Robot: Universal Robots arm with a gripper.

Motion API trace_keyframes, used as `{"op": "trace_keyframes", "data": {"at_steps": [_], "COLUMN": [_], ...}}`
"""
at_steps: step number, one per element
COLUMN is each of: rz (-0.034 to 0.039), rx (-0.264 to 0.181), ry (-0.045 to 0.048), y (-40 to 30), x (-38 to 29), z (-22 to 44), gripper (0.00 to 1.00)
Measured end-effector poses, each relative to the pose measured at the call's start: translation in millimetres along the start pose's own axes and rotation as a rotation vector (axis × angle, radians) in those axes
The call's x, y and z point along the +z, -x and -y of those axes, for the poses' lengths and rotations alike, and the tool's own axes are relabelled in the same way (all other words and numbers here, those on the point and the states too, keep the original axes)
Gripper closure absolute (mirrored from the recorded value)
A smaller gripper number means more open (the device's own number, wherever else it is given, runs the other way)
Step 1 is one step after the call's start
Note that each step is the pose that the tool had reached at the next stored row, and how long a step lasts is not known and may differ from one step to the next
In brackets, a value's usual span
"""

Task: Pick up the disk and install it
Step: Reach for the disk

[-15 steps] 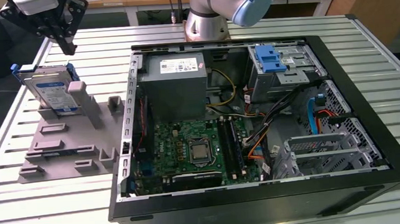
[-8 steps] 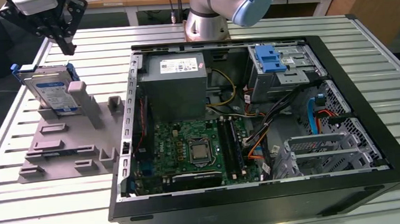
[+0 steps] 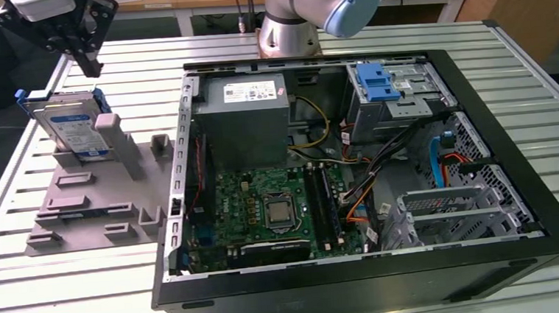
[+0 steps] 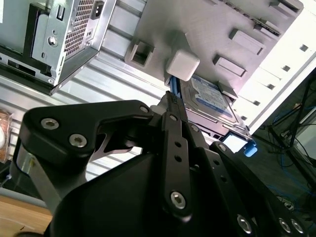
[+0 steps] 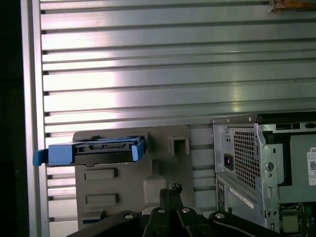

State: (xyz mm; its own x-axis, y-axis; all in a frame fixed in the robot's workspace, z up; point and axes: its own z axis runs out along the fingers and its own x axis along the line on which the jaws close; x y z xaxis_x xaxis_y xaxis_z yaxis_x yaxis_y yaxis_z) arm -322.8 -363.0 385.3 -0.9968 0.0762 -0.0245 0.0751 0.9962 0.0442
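Note:
The disk (image 3: 71, 127) stands on edge in a grey holder (image 3: 86, 214) on the slatted table, at the exterior view's left. It is silver with a white-and-blue label and a blue bracket around it. My gripper (image 3: 88, 65) hangs just above and behind the disk, not touching it, and its black fingers are shut with nothing between them. In the second wrist view the fingertips (image 4: 171, 100) point toward the disk (image 4: 210, 98). In the first wrist view the disk (image 5: 101, 150) appears edge-on past the gripper (image 5: 171, 190).
An open black computer case (image 3: 515, 147) lies at the exterior view's right. Inside are a grey power supply (image 3: 246, 107), a green motherboard (image 3: 273, 208) and a metal drive bay with a blue latch (image 3: 377, 83). The arm's base (image 3: 289, 34) stands behind the case.

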Motion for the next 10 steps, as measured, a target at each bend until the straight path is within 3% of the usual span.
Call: {"op": "trace_keyframes", "data": {"at_steps": [10], "rz": [0.0001], "rx": [0.0], "ry": [0.0], "y": [-11.5], "x": [0.3], "z": [-2.8], "gripper": [0.89]}}
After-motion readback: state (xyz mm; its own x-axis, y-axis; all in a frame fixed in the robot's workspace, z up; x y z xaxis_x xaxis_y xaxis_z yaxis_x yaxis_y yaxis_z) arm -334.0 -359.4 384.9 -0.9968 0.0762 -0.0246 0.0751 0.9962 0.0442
